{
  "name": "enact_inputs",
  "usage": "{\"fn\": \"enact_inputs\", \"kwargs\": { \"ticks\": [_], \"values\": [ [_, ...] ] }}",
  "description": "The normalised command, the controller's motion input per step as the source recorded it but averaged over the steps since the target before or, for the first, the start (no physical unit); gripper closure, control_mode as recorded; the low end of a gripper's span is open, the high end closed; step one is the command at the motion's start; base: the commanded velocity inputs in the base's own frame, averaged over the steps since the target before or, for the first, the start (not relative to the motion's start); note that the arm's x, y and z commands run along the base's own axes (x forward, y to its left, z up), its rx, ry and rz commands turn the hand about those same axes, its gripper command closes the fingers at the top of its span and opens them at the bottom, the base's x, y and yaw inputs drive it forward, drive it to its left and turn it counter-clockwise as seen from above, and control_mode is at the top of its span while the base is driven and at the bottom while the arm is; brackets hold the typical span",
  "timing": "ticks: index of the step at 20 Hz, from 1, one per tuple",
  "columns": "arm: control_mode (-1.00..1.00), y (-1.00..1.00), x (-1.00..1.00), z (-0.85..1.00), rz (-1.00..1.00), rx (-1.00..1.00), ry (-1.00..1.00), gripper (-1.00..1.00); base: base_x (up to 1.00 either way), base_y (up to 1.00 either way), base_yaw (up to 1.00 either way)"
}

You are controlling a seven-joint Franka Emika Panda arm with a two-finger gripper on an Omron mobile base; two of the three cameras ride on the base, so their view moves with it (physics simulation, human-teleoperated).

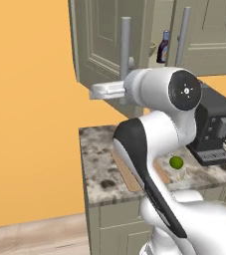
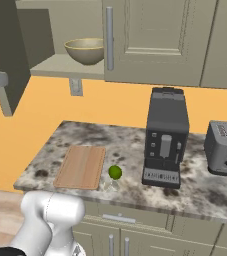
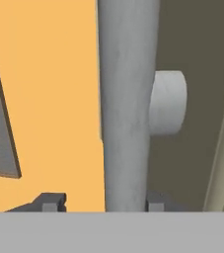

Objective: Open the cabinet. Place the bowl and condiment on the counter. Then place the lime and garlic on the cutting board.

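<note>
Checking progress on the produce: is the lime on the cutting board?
No, the lime sits on the counter right of the cutting board.

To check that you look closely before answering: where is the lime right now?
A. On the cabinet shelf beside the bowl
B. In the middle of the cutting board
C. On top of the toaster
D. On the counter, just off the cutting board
D: the lime lies on the counter, to the right of the cutting board, not on it.
</note>
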Motion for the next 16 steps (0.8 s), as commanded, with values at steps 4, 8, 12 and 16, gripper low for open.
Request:
{"fn": "enact_inputs", "kwargs": {
  "ticks": [4,8,12,16],
  "values": [
    [-1.0,-0.3,-1.0,0.0,0.0,0.12,0.0,-1.0,0.0,0.0,0.0],
    [-1.0,-0.1,-1.0,0.0,0.0,0.14,0.0,-1.0,0.0,0.0,0.0],
    [-1.0,-0.02,-1.0,0.0,0.0,0.16,0.0,-1.0,0.0,0.0,0.0],
    [-1.0,-0.26,-1.0,0.1,0.0,0.16,0.0,-1.0,0.0,0.0,0.0]
  ]
}}
